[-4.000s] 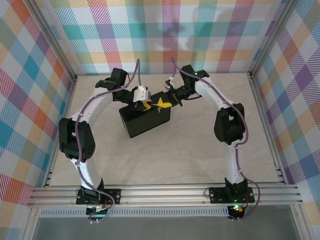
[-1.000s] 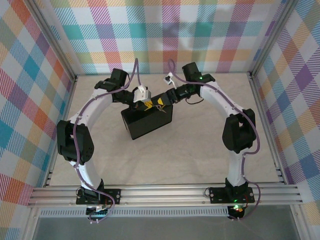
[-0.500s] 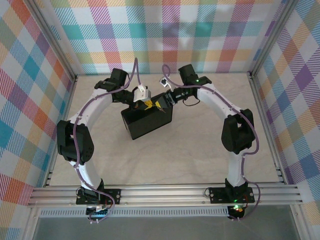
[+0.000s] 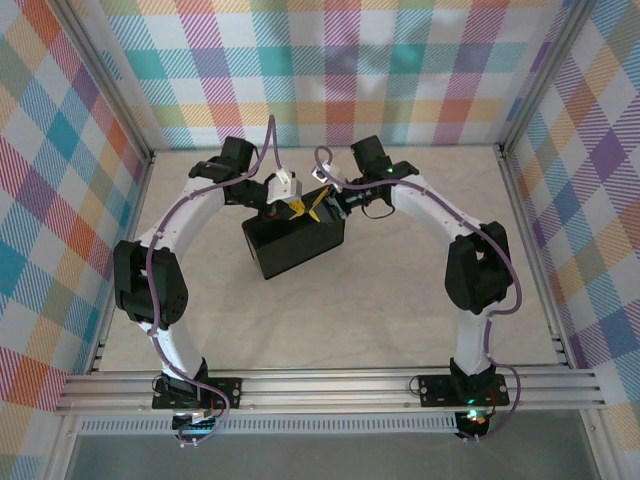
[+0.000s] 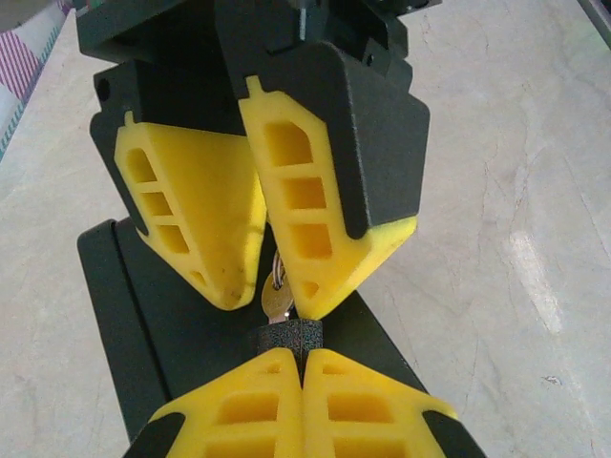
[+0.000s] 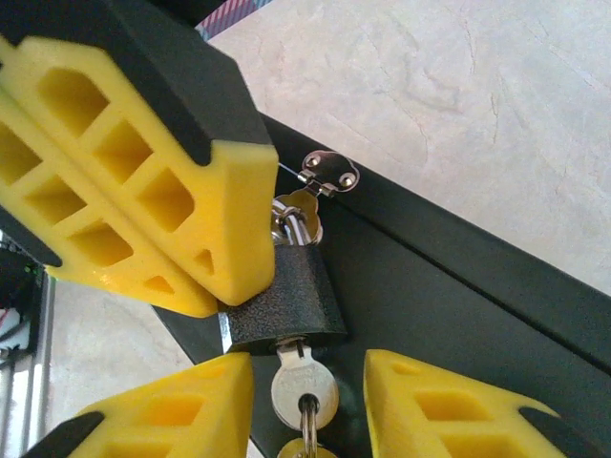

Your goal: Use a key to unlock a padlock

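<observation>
Two yellow fingers [image 6: 434, 405] of the right gripper [image 6: 302, 370] stand apart over the dark box [image 6: 458, 286], one on each side of the key [image 6: 304, 389], with a gap between each finger and the key's silvery head. The key sits in the keyway of the padlock [image 6: 286, 298], in line with the lock's long axis. That axis runs from the right gripper toward the box's edge, with the keyway end facing the right gripper and the shackle [image 6: 291, 224] end pointing away from it. The lock body is dark grey with a hammered finish. The left gripper [image 5: 304, 355] is shut beside this body, just beyond the key. Farther on, the shackle reaches a small metal hasp [image 6: 329, 172] at the box's edge; whether the shackle is latched cannot be told. Past the box lies the pale marbled table [image 6: 458, 86]. In the top view both grippers meet over the box's far edge.
</observation>
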You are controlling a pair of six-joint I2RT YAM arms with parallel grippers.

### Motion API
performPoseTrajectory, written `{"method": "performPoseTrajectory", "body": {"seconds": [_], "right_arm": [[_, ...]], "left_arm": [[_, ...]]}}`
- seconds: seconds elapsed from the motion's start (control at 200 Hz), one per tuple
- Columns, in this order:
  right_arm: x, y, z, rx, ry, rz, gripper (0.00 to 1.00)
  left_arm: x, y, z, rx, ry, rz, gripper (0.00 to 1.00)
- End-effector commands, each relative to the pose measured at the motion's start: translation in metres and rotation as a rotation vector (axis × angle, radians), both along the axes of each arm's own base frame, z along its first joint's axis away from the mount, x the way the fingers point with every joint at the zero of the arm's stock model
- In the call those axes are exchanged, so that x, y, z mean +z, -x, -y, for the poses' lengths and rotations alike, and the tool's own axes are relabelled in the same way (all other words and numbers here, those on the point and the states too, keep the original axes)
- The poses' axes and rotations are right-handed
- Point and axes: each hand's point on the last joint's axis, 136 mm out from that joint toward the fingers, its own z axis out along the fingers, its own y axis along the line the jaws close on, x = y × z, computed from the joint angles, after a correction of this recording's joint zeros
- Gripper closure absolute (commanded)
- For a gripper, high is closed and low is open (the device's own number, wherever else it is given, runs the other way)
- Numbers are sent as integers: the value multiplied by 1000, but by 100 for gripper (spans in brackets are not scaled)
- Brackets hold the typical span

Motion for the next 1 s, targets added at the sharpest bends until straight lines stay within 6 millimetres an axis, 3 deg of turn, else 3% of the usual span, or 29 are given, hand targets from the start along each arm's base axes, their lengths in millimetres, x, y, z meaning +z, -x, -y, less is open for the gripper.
{"method": "performPoseTrajectory", "body": {"seconds": [0.0, 0.195, 0.485, 0.855, 0.995], "right_arm": [[-9, 12, -6, 22, 20, -9, 72], [-10, 11, -6, 16, 20, -19, 86], [16, 27, -13, 77, -103, -141, 97], [32, 35, -18, 46, -173, -490, 96], [26, 28, -8, -27, -165, -592, 98]], "left_arm": [[-17, 1, -7, 24, -36, -70, 95], [-16, 2, -7, 23, -35, -73, 95], [-20, 4, -7, 21, -35, -83, 96], [-17, 5, -6, 25, -20, -76, 96], [-16, 3, -6, 32, -17, -67, 95]]}}
